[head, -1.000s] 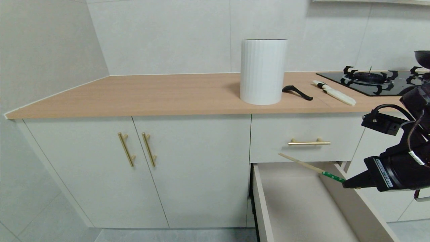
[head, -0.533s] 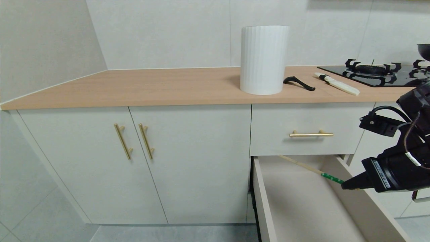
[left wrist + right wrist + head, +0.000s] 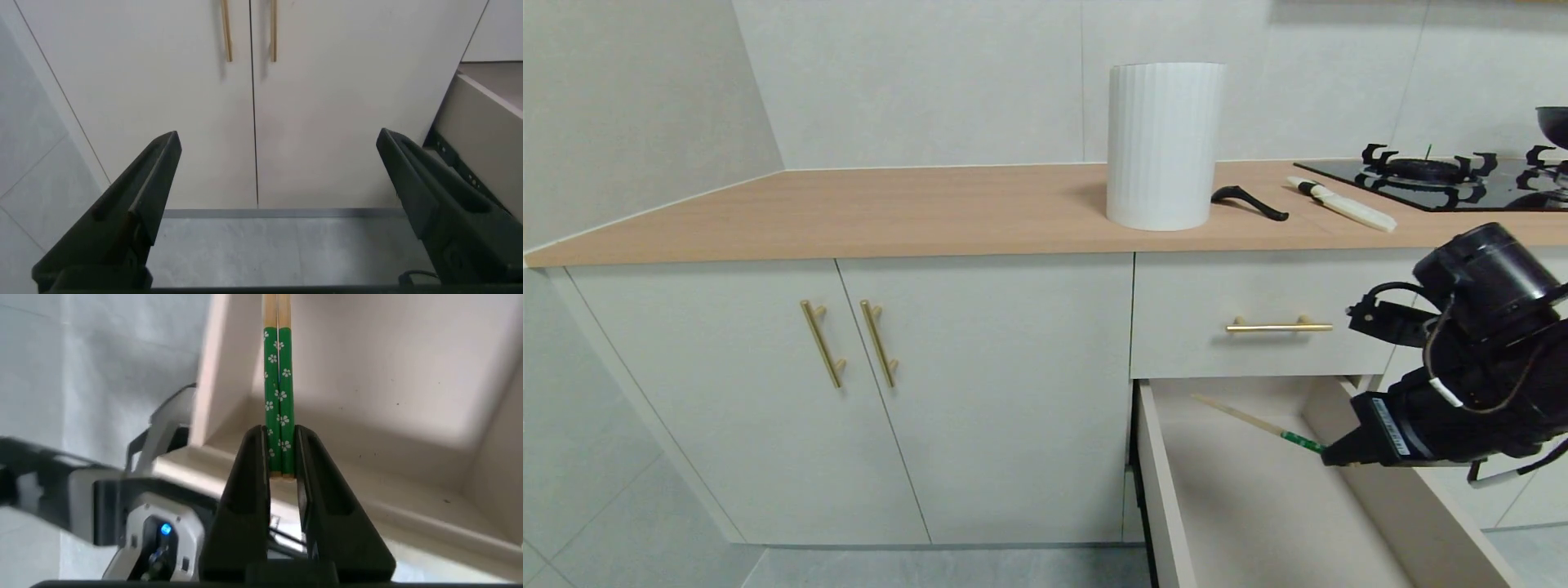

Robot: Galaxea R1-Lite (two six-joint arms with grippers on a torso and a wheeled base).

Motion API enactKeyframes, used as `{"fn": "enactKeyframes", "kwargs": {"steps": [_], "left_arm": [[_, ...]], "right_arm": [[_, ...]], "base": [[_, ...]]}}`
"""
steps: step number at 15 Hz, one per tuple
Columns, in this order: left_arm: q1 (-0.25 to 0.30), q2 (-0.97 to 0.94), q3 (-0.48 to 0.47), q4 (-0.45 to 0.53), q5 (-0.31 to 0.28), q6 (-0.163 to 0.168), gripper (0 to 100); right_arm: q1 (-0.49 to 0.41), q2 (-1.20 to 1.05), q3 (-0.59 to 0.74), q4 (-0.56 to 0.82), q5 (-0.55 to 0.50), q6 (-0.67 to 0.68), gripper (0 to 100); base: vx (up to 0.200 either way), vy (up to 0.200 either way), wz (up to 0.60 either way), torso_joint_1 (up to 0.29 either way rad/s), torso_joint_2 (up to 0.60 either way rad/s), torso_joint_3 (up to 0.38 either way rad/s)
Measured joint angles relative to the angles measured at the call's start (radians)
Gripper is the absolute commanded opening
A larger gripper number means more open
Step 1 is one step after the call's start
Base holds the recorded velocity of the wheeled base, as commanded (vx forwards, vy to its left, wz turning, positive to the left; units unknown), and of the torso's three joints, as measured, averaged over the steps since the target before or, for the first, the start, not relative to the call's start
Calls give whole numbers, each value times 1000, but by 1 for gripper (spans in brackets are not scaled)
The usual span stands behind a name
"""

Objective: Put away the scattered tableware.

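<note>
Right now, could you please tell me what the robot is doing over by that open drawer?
The right tool is shut on a pair of green-ended chopsticks, holding them over the open lower drawer with their tips pointing in. The left tool hangs open and empty in front of the cabinet doors. On the countertop, a black utensil and a pale knife lie near the white canister, not yet put away.

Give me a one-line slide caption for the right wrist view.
Right gripper holds a pair of green-ended chopsticks, tips pointing into the open drawer.
</note>
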Motion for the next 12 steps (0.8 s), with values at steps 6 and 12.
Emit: {"fn": "enactKeyframes", "kwargs": {"steps": [6, 12], "left_arm": [[0, 0, 0, 0, 0, 0, 100], [0, 0, 0, 0, 0, 0, 100]], "right_arm": [[0, 288, -4, -197, -37, 94, 0], [-1, 517, -7, -384, -83, 200, 0]], "base": [[0, 0, 0, 0, 0, 0], [0, 0, 0, 0, 0, 0]]}}
